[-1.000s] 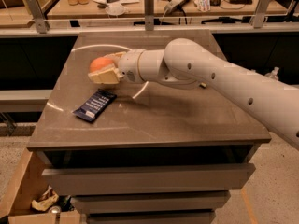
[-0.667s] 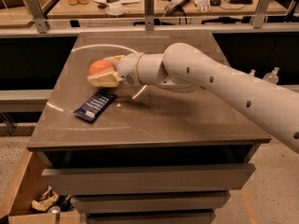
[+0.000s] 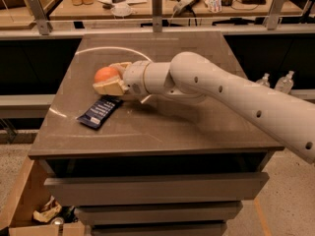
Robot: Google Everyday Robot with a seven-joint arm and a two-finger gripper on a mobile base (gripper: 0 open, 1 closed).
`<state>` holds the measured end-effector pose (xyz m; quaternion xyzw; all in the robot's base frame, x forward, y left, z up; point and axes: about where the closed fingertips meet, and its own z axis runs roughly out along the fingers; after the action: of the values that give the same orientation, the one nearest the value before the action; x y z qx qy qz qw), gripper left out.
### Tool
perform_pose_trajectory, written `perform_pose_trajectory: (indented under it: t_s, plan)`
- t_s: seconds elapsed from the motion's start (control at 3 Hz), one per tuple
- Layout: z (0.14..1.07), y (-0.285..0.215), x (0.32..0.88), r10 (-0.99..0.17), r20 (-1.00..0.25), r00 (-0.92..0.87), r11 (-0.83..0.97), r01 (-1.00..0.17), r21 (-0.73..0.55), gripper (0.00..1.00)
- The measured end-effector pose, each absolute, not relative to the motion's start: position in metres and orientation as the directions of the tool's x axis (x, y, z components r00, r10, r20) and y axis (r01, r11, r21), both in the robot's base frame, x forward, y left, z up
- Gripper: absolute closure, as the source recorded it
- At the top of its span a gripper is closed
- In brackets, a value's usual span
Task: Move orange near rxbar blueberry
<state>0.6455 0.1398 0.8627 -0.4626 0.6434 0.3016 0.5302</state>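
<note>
Opening around the orange [image 3: 105, 73] close by the rxbar blueberry [image 3: 100, 112], the gripper [image 3: 110, 78] risks it rolling away on release.

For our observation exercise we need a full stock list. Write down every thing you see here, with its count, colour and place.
table: one, grey-brown top, centre, with drawers below
orange: one, orange, over the table's left part, between the gripper's fingers
bar: one, dark blue wrapper, flat on the table just in front of the orange
bench: one, wooden, along the back, cluttered with cables and small items
bottles: two, clear, right of the table, behind the arm
box: one, brown cardboard, on the floor at lower left
arm: one, white, reaching in from the right across the table
gripper: one, tan fingers, at the arm's left end, opening around the orange
</note>
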Motion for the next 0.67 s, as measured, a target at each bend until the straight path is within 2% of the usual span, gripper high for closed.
perform_pose_trajectory:
  t_s: [0.33, 0.67]
  plan:
    - [0.8617, 0.1423, 0.6459, -0.277, -0.961, 0.005, 0.382, -0.917, -0.114, 0.12]
    - [0.8640, 0.1446, 0.6465, -0.276, -0.961, 0.016, 0.376, -0.919, -0.124, 0.00]
